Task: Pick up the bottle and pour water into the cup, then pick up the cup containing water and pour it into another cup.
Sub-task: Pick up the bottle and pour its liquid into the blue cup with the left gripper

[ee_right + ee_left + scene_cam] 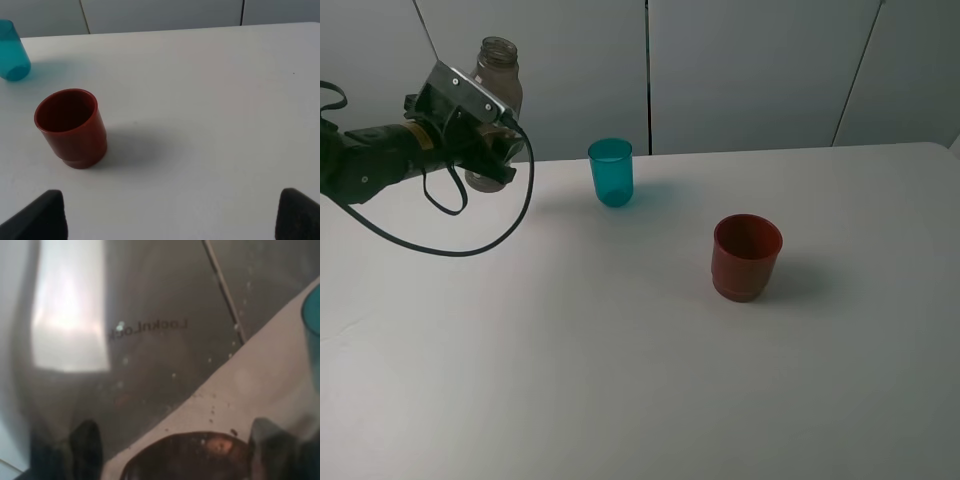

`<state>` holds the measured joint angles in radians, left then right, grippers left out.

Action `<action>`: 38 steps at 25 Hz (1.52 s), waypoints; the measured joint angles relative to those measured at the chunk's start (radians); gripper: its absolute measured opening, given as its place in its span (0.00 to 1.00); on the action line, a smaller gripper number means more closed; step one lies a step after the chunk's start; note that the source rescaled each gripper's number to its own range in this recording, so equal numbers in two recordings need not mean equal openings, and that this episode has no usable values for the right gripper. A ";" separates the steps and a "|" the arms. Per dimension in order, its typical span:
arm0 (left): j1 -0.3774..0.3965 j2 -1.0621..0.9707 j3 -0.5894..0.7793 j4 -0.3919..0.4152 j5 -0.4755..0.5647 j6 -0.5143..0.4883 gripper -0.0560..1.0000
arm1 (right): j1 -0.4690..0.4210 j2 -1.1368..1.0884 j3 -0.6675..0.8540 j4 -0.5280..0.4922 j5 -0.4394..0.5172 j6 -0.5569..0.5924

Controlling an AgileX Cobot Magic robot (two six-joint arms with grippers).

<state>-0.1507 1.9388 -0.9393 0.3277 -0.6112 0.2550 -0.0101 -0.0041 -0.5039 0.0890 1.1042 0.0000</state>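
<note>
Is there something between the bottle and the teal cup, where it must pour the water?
Nothing visible. Only bare table lies between the bottle and the teal cup; the red-brown cup stands aside, nearer the camera.

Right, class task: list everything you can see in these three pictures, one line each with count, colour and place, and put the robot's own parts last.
bottle: one, clear smoky brown, no cap, back left of the table
small cup: one, see-through teal, upright, back middle
wide cup: one, red-brown, upright, right of the small cup and nearer the front
table: one, white, under everything
wall panels: pale grey, behind the table
cable: one, black, looping below the left arm
left tool: one, black, around the bottle; closed on it
right tool: one, black, open, above bare table near the wide cup
</note>
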 joint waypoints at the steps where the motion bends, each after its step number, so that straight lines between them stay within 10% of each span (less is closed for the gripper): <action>1: -0.002 0.000 -0.010 -0.008 0.017 0.017 0.09 | 0.000 0.000 0.000 0.000 0.000 0.000; 38: -0.059 0.079 -0.239 0.001 0.424 0.329 0.08 | 0.000 0.000 0.000 -0.037 0.000 0.000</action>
<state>-0.2101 2.0177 -1.1784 0.3283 -0.1873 0.5842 -0.0101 -0.0041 -0.5039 0.0518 1.1042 0.0000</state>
